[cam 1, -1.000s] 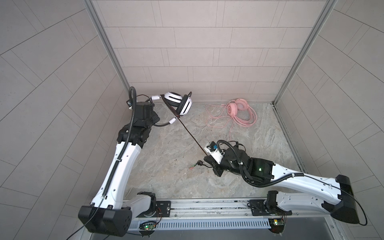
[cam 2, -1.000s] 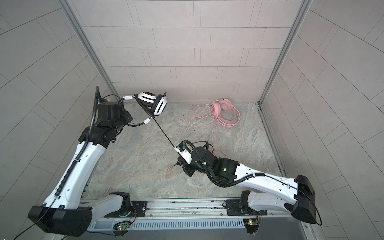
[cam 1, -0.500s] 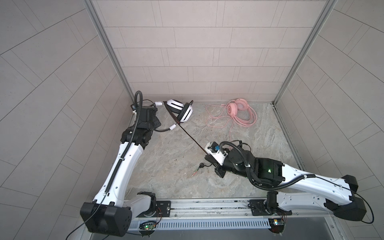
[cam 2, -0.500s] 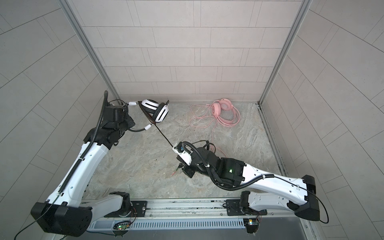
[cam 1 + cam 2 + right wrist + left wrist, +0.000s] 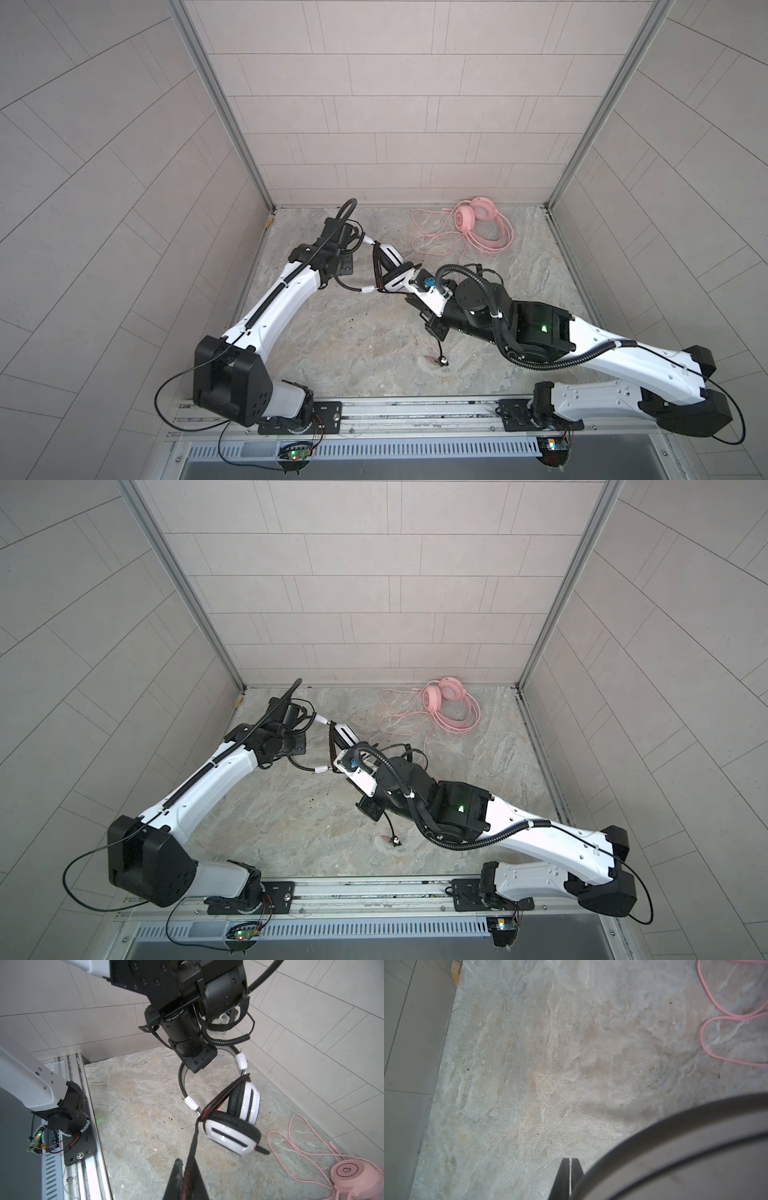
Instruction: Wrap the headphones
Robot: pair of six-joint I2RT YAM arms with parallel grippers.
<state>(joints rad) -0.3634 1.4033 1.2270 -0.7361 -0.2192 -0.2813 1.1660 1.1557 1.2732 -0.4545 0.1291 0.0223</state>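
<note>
Approx. half done on white-and-black headset (image 5: 234, 1118), judging by several turns of black cable (image 5: 220, 1097) already around cups. Held mid-air, slightly left of centre, above worktop (image 5: 332, 340). Left gripper (image 5: 355, 245) fingers closed on headband; right gripper (image 5: 188, 1180) fingers closed on cable. Headband long axis approx. left-right, cups towards right. Pink headset (image 5: 478, 224) at back, just right of centre, cable loose, untouched.

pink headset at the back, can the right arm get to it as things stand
Probably not right away. The floor toward the pink headset looks open, but the right gripper is shut on the black cable of the white headset, which it would need to drop first.
</note>
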